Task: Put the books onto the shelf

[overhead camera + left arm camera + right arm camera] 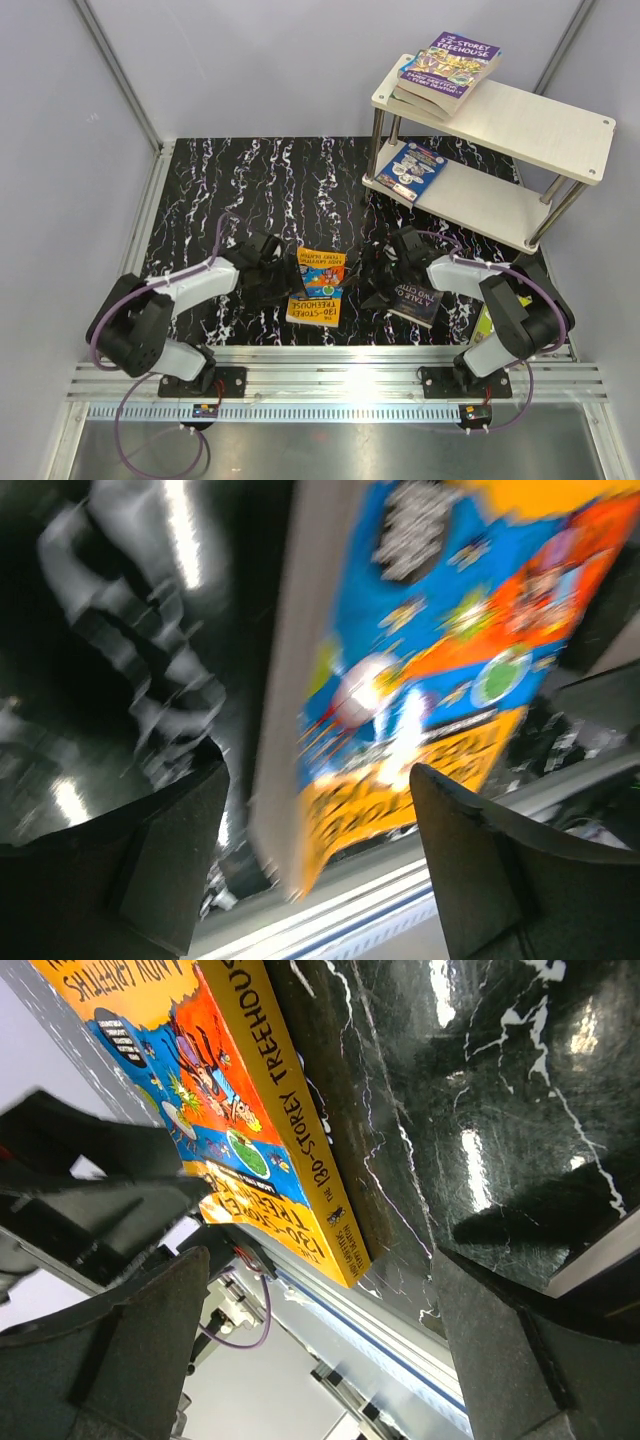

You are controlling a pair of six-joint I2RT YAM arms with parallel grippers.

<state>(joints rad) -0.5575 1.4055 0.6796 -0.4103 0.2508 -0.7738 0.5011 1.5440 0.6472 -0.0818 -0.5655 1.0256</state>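
On the table (240,180), your shelf (540,130) stands at the far right corner, with a stack of books (450,70) on the left end of its top board and a blue book (412,168) on the lower one. The orange book (320,285) lies flat near the middle of the near edge, the dark book (415,300) just right of it. Your left gripper (318,775) is spread at the orange book's left edge, not closed on it; your right gripper (320,1260) gapes wide at its right.

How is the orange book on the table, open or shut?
Shut: the orange book lies flat, cover up, no pages spread; its spine shows in part in the right wrist view.
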